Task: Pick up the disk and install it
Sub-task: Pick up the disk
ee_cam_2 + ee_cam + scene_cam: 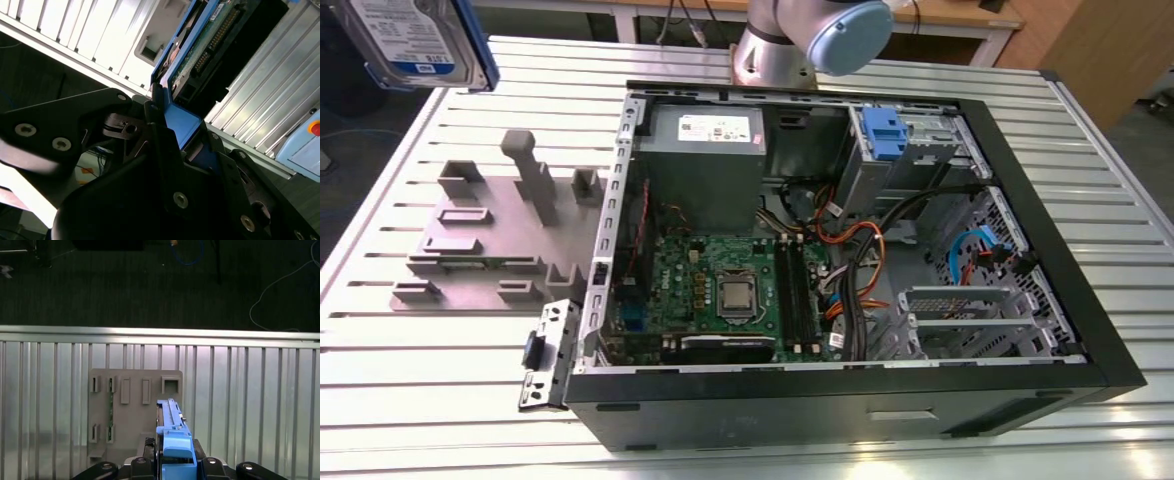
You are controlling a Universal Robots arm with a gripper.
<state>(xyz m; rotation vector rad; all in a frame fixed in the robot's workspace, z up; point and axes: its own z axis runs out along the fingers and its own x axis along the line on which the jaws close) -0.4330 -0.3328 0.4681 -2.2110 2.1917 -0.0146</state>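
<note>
Under everything, one table (440, 400) of pale ribbed aluminium slats, matt and grooved.

At the centre of the exterior view, one boxy black sheet-metal computer case (854, 405), side panel off, insides open to view. Within it:
- at ten o'clock, one grey metal power supply box (707, 170) with a white sticker
- at eight o'clock, one green printed motherboard (720, 285), squarish and studded with small parts
- at one o'clock, one blue plastic latch (883, 132) on a bare steel cage

At nine o'clock from the case and just beside it, one grey moulded fixture plate (480, 235), flat on the slats, with upright posts and rectangular pockets.

At twelve o'clock, behind the case, one arm (807, 45) of smooth silver tube with a rounded light-blue joint cap.

At eleven o'clock in the exterior view, raised clear of the table, one flat rectangular silver-grey disk (420, 40) with a white and blue label. In both wrist views, the same disk (172, 425) (210, 45) edge-on, glossy blue plastic rail along its side, above the fixture plate.

Around it, one black metal gripper (175, 462) (172, 125), two fingers (155, 120) pressed against opposite sides, pinching the disk.
</note>
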